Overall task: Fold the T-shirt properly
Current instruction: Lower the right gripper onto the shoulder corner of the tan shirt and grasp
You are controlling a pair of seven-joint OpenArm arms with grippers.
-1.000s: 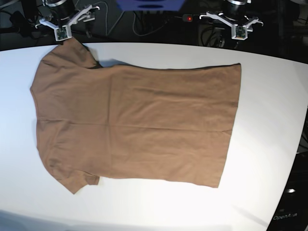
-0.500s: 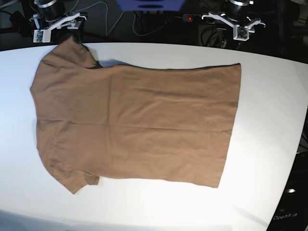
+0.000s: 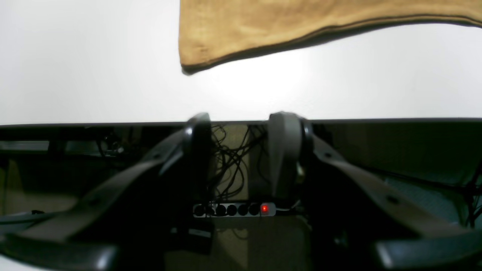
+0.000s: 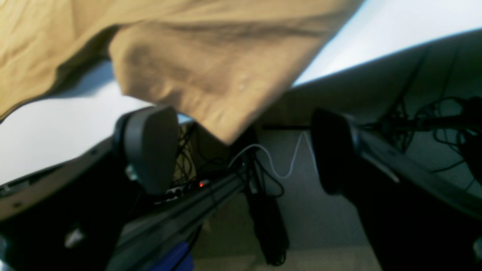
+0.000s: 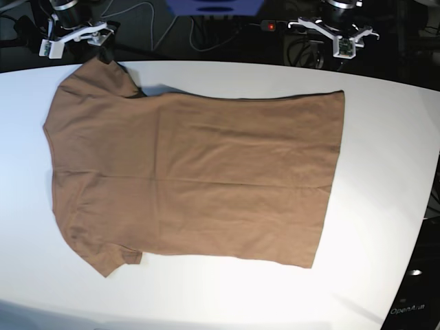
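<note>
Lying flat, T-shirt [image 5: 192,175] sleeve between right end effector [image 4: 241,146] tips.

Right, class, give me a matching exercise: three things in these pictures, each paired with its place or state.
Things:
1. T-shirt
2. right claw
3. left claw

Places or states:
A. wide open at the sleeve hanging over the table's edge
B. spread flat on the white table
C. empty, off the table's edge, near the hem corner

Pairs: 1-B, 2-A, 3-C

The T-shirt [image 5: 192,175] lies flat on the white table [image 5: 385,172].
</note>
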